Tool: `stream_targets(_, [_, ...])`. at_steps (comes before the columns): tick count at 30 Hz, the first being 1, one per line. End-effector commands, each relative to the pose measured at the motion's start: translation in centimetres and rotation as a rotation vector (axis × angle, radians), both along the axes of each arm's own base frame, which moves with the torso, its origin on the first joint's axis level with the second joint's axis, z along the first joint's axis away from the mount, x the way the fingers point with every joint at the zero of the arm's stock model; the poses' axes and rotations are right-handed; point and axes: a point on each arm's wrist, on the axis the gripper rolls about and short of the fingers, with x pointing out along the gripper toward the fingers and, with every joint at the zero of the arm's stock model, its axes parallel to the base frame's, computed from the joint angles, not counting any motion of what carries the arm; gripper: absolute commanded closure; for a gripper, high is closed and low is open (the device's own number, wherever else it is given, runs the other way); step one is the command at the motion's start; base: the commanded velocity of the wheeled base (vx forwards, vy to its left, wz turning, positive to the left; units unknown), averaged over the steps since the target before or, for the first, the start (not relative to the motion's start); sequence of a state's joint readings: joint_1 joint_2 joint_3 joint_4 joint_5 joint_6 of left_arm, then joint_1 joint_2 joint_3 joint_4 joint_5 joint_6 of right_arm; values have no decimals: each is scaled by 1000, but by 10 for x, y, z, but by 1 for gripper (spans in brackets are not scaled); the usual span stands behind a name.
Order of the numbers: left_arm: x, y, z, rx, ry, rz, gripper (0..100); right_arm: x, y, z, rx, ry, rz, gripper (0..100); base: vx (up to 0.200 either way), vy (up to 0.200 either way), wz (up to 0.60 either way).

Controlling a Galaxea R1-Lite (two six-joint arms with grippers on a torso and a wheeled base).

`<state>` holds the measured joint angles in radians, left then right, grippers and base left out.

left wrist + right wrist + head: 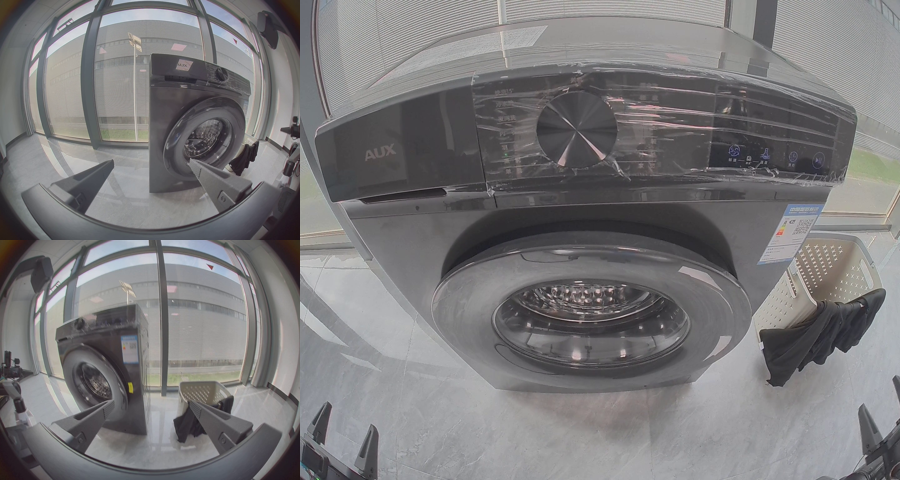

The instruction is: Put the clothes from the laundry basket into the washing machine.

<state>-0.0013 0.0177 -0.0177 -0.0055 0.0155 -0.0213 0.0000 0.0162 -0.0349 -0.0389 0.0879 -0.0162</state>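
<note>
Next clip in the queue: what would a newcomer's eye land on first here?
The grey washing machine looms straight ahead, its round door shut and its control panel wrapped in wrinkled plastic film. On the robot's right of it stands a white laundry basket with dark clothes draped over its rim and hanging toward the floor. The left gripper and right gripper sit low, open and empty.

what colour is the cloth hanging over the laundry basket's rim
Black. The cloth shows best in the head view, draped over the white laundry basket.
</note>
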Motion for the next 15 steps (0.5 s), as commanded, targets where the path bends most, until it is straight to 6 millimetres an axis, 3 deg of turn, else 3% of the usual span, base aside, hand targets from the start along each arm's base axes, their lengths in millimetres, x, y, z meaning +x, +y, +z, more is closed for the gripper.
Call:
stream_targets(1, [0, 0, -5, 0, -1, 1, 0, -10, 2, 44, -2, -106, 80, 0, 0, 0, 0])
stream_targets(6, [0, 0, -5, 0, -2, 1, 0, 3, 6, 31, -11, 46, 271, 0, 0, 0, 0])
stream_targets(12, [0, 0, -5, 0, -1, 1, 0, 20, 9, 38, 10, 175, 449, 0, 0, 0, 0])
stream_targets(15, [0, 0, -5, 0, 1, 1, 0, 42, 11, 45, 9, 259, 543, 0, 0, 0, 0])
